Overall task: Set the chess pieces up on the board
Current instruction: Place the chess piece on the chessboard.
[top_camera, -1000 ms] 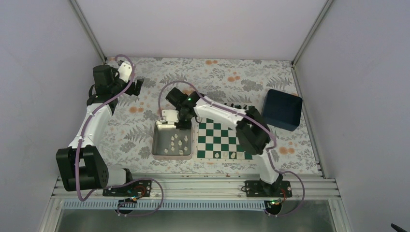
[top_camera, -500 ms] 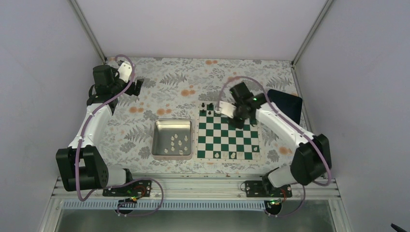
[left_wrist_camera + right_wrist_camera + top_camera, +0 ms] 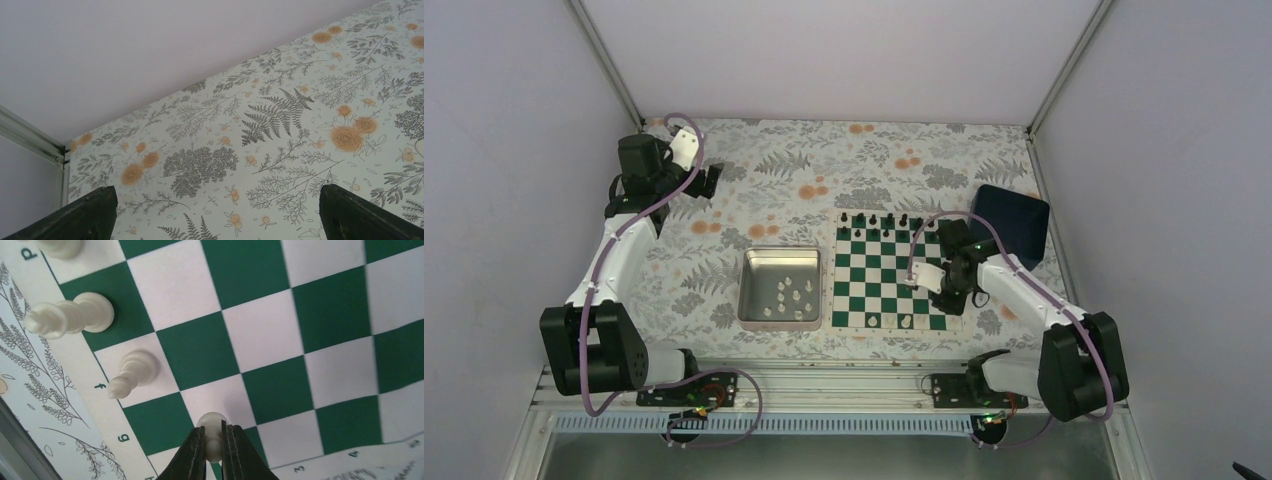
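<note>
Well, right gripper (image 3: 214, 452): jaws clamped on a white pawn (image 3: 212, 422), the two dark fingers (image 3: 192, 457) pinching its stem just under the round head.
Held pawn, place: over the chessboard (image 3: 260, 330) near its 5 o'clock corner in the top view; its base shows just beyond the fingertips, but I cannot tell whether it touches the square.
Right gripper from above (image 3: 951, 293): low over the right side of the chessboard (image 3: 894, 262), arm reaching in from 5 o'clock.
Writing on the border: file letters "d", "f" and "g" read clearly along one edge in the right wrist view, and the digits "3", "4" and "5" along the next edge; nothing else is legible.
Cream-white pieces on the board (image 3: 132, 372): one on the white square by "f", a taller one (image 3: 70, 317) on the green square next door, a third cut off at the frame edge by "d".
Near rank from above: a few cream-white pieces (image 3: 906, 321) along the 6 o'clock edge.
Black pieces (image 3: 873, 218): lined up along the 12 o'clock edge of the board.
Metal tray (image 3: 754, 262): just beside the board at its 9 o'clock, with loose cream-white chessmen (image 3: 790, 293) inside.
Dark blue box (image 3: 1009, 226): at the board's 2 o'clock, close to the corner.
Left gripper (image 3: 711, 180): parked way out at 10 o'clock on the table, well apart from the board.
Left gripper, wrist view (image 3: 216, 210): jaws spread wide, nothing between them but the floral tablecloth (image 3: 270, 117).
</note>
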You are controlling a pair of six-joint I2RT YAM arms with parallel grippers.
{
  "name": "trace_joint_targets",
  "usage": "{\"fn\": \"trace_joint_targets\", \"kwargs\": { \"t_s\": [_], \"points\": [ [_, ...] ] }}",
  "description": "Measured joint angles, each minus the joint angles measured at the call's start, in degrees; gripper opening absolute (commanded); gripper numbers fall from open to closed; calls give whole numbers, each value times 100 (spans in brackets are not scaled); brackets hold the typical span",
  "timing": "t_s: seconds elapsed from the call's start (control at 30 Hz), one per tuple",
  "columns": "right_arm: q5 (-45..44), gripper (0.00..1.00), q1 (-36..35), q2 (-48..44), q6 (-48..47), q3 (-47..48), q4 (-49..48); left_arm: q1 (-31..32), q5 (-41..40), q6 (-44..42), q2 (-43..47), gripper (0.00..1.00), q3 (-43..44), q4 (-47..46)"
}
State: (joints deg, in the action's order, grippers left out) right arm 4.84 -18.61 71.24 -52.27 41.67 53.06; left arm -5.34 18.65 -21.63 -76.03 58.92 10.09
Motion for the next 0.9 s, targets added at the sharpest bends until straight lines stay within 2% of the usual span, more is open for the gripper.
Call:
{"fn": "trace_joint_targets", "kwargs": {
  "t_s": [0.4, 0.9],
  "points": [
    [55, 7, 37, 278, -87, -321, -584, 9, -9, 0, 0, 100, 2, 37],
    [46, 6, 227, 361, -197, -326, -673, 11, -9, 0, 0, 100, 2, 37]
  ]
}}
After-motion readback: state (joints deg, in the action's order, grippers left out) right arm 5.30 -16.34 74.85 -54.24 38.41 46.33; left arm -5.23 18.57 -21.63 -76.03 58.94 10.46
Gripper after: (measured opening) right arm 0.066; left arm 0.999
